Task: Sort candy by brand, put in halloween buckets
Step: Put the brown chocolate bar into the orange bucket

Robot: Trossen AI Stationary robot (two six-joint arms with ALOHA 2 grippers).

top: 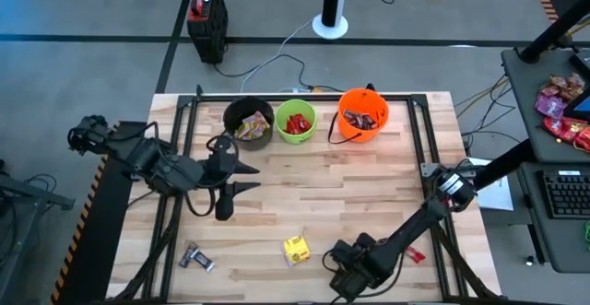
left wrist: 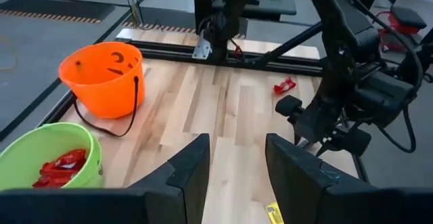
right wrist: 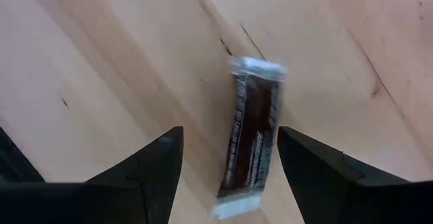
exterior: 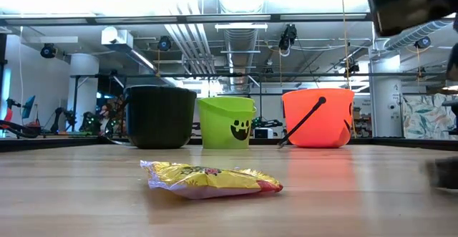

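Three halloween buckets stand in a row at the table's far edge: black (top: 249, 123), lime green (top: 296, 121) holding red candy, and orange (top: 363, 113). A yellow packet (top: 295, 249) lies flat near the front edge, also seen in the low view (exterior: 211, 180). My right gripper (top: 345, 268) points down, open, just right of it. Its fingers stand on either side of a dark brown bar with silver ends (right wrist: 250, 139) that lies flat on the wood; the gripper hides the bar from above. My left gripper (top: 245, 178) hovers open and empty in front of the black bucket.
Dark and silver bars (top: 196, 257) lie at the front left, and a red candy (top: 415, 254) lies by the right arm. A black metal frame (top: 419, 130) borders the table. Pink and red bags (top: 562, 107) sit on a side desk at the right.
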